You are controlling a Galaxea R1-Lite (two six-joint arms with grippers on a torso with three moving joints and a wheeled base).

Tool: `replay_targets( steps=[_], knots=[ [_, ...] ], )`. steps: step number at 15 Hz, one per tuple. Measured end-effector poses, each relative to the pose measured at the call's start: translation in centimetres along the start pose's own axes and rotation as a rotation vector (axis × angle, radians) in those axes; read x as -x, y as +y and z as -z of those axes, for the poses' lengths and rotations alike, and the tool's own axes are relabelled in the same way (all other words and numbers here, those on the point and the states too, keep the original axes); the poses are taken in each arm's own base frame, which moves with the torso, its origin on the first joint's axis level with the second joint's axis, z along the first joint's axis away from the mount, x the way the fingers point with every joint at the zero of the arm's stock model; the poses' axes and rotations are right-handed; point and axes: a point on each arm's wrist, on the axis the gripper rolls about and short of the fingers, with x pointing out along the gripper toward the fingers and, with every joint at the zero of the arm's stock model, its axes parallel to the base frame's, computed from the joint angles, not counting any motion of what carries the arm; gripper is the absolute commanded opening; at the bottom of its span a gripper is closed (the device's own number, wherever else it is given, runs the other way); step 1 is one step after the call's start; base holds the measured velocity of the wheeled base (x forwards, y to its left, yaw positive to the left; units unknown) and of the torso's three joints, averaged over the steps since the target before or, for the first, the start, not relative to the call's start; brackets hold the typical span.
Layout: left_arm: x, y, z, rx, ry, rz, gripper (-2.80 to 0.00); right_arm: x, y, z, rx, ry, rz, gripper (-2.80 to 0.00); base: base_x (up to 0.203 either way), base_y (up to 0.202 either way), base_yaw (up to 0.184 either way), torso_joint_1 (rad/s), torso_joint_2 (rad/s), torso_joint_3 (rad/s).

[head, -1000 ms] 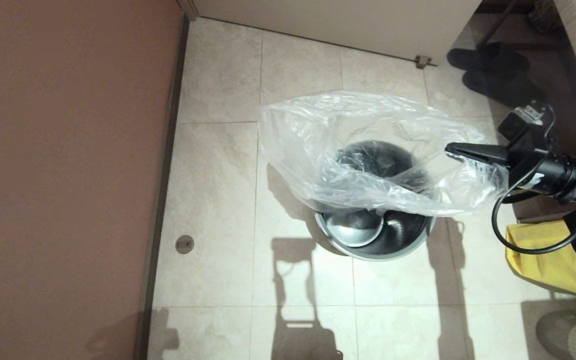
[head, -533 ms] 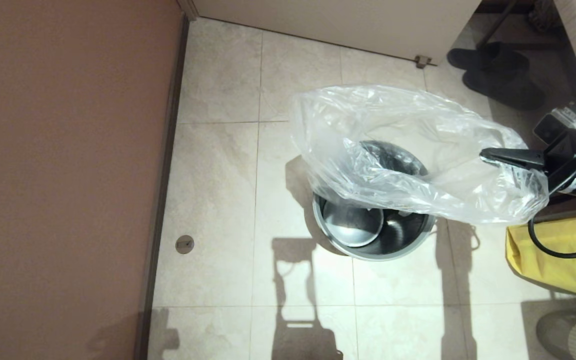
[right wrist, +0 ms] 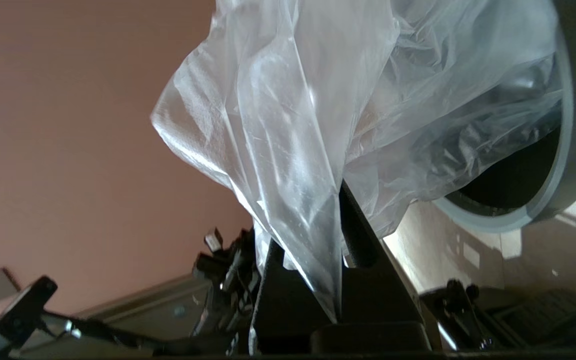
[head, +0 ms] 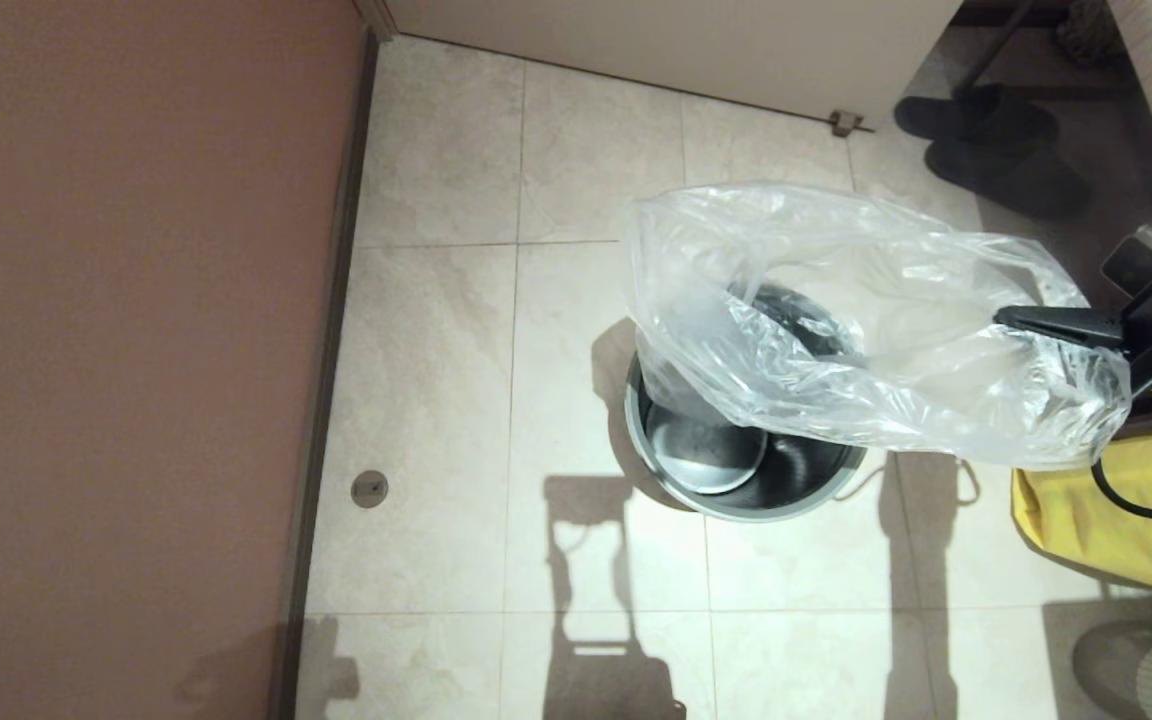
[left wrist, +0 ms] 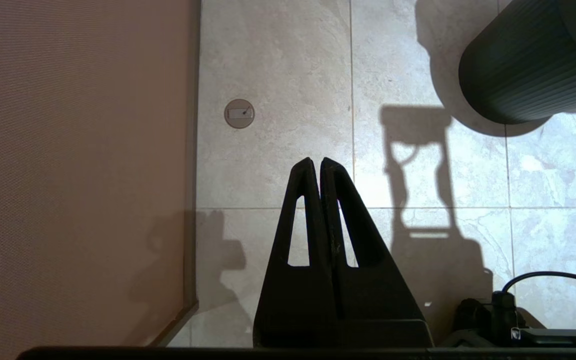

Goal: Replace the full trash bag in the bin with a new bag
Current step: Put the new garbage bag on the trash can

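The right claw (head: 1011,320) reaches in from the right edge of the head view, pinched tight on an edge of the new bag (head: 866,330). In the right wrist view the film is gathered between the closed black fingers (right wrist: 355,235) and fans away from them in folds. The bag is thin, clear and crinkly, with white glints along its creases. It hangs in the air with its mouth billowed wide towards the camera, wider than the bin (head: 736,470) below it. Its left part overhangs the far half of the bin's opening; its right part bulges out past the bin, above the floor and next to the yellow bag (head: 1116,520).

The bin stands on the tiled floor (head: 436,400), and its light grey rim, dark inner wall and shiny round bottom show in the near half.

A second ago the claw stood further left, and the bag covered more of the bin and reached well past its left side. Both have since shifted right, baring more of the bin's inside.

The left claw (left wrist: 316,161) hangs parked above the floor, its fingers pressed together on nothing, with the bin's ribbed outer wall (left wrist: 523,65) off to one side.
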Motion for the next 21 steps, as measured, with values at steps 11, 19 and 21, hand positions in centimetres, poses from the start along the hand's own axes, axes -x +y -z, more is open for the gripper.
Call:
replay_targets(
  steps=[11, 19, 21],
  knots=[
    [0.0, 0.0, 0.0, 0.0, 0.0, 0.0, -2.8, -0.6, -2.1, 1.0, -0.009, 0.07, -0.004, -2.8, 0.0, 0.0, 0.0, 0.0, 0.0, 0.0],
    [0.0, 0.0, 0.0, 0.0, 0.0, 0.0, -2.8, -2.2, -2.2, 1.8, 0.007, 0.087, -0.027, 0.0, 0.0, 0.0, 0.0, 0.0, 0.0, 0.0],
    [0.0, 0.0, 0.0, 0.0, 0.0, 0.0, -2.8, -1.9, -2.0, 1.8, 0.002, 0.08, -0.023, 0.0, 0.0, 0.0, 0.0, 0.0, 0.0, 0.0]
  ],
)
